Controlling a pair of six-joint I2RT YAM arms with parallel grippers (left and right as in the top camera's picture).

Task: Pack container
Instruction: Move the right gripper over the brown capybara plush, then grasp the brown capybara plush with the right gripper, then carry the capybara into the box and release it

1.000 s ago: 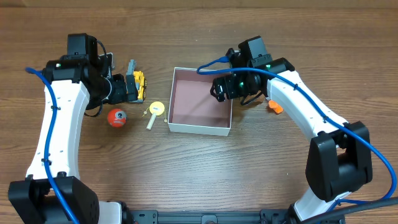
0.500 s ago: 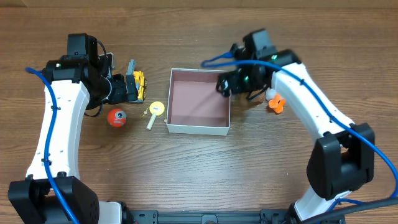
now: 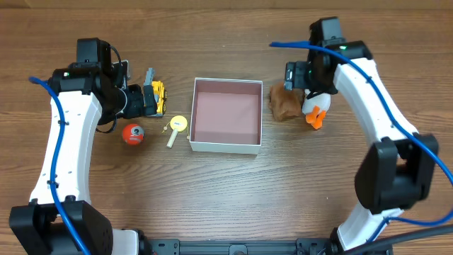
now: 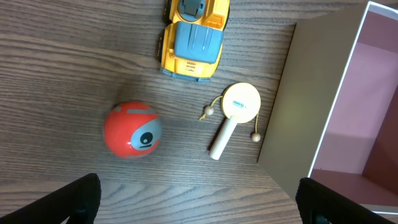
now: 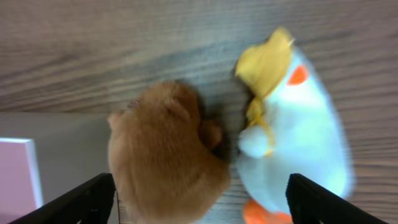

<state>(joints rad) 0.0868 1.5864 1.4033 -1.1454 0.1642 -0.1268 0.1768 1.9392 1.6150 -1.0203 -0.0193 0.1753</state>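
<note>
On the grained wood table (image 3: 226,205), left gripper (image 4: 199,204) and right gripper (image 5: 202,202) gape, flanking the square, thin-walled container (image 3: 225,146).

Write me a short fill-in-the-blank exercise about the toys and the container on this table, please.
1. Inside, the container is ____.
2. The ball is ____ in colour.
3. The truck is mostly ____.
4. The plush beside the penguin is ____.

Missing words: empty; red; yellow; brown.
</note>
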